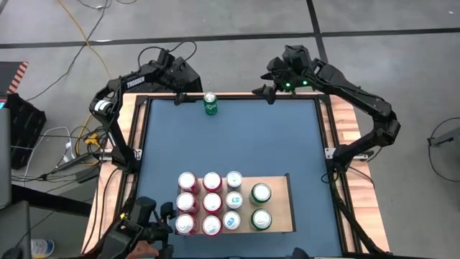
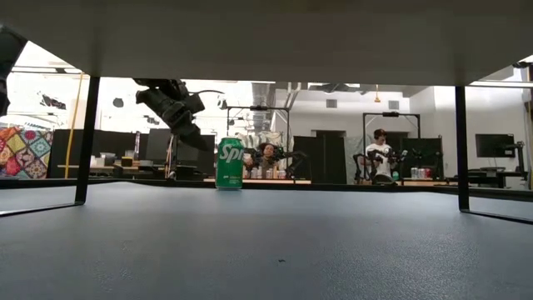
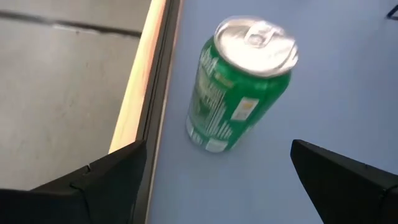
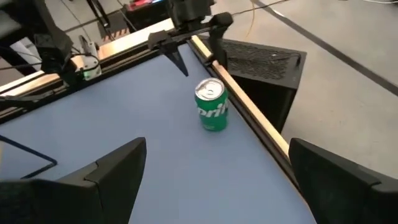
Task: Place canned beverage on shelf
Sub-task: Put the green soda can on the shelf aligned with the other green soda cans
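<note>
- Left gripper (image 1: pixel 183 97): fingers spread wide, holding nothing, just beside the green Sprite can (image 1: pixel 210 103) at the mat's far edge.
- Right gripper (image 1: pixel 267 92): open, empty.
- Shelf (image 1: pixel 282 208): carries eleven upright cans.

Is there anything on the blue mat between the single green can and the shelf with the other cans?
No. In the high view, the mat between the green can and the shelf is bare; the red, white and green cans all stand on the shelf.
</note>
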